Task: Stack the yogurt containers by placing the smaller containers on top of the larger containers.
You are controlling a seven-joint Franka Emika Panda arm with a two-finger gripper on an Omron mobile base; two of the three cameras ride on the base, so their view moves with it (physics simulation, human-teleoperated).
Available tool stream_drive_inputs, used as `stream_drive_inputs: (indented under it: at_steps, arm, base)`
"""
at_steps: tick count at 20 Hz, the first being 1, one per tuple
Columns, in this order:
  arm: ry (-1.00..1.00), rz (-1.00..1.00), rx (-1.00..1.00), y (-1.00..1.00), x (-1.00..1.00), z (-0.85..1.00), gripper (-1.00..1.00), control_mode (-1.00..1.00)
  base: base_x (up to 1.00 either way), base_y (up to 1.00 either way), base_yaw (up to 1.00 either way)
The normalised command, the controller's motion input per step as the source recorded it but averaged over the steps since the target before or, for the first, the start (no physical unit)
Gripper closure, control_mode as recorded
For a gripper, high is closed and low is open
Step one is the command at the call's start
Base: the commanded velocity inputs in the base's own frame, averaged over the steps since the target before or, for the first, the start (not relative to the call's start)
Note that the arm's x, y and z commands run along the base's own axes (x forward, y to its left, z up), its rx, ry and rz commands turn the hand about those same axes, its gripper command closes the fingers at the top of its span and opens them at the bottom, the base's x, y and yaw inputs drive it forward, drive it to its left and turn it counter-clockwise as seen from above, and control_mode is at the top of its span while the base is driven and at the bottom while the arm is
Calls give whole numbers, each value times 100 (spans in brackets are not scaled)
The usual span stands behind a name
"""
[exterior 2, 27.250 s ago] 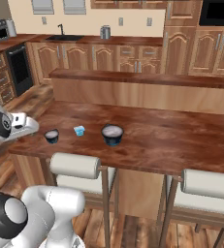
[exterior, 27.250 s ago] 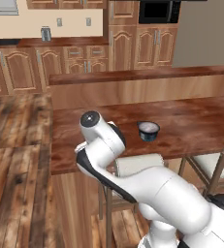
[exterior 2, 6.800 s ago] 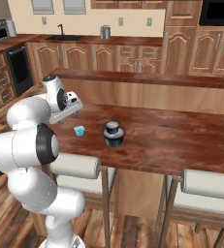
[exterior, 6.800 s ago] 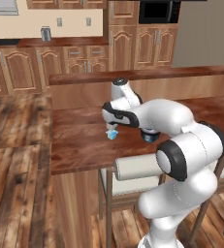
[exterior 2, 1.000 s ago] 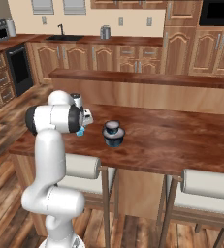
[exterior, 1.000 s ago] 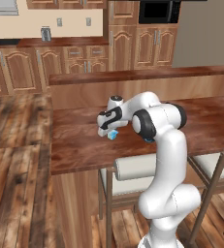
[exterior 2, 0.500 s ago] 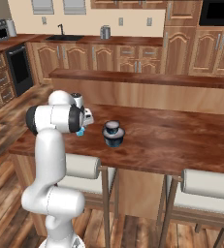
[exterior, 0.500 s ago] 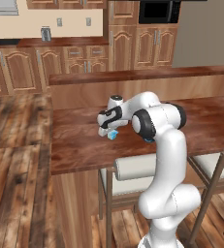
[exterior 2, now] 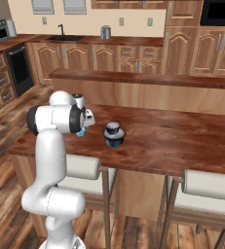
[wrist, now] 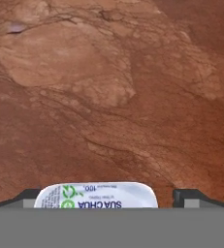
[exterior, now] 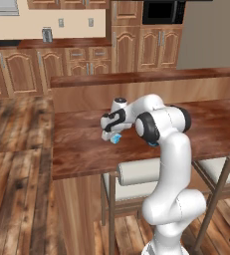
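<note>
The tabletop (wrist: 108, 87) is reddish-brown wood with a mottled, veined grain, paler in one patch. The tiny cup (wrist: 96, 195) has a white lid printed with dark-blue lettering and a green mark; from the base cameras it reads as pale blue (exterior: 115, 139). The stacked pair of cups (exterior 2: 114, 134) is dark blue with pale grey-white tops. The pincer (wrist: 106, 197) tips look dark grey, though little of them shows. The arm (exterior: 161, 124) is white with dark joints. The stool cushions (exterior 2: 209, 185) are off-white.
</note>
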Motion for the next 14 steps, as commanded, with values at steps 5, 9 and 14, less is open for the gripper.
stream_drive_inputs:
  at_steps: [5,9,14]
  arm:
    - [0,0,0,0,0,-14,-100,-100]
    - [0,0,0,0,0,-12,100,-100]
    - [0,0,0,0,0,-1,100,-100]
  base:
    - [0,0,0]
    - [0,0,0]
    - [0,0,0]
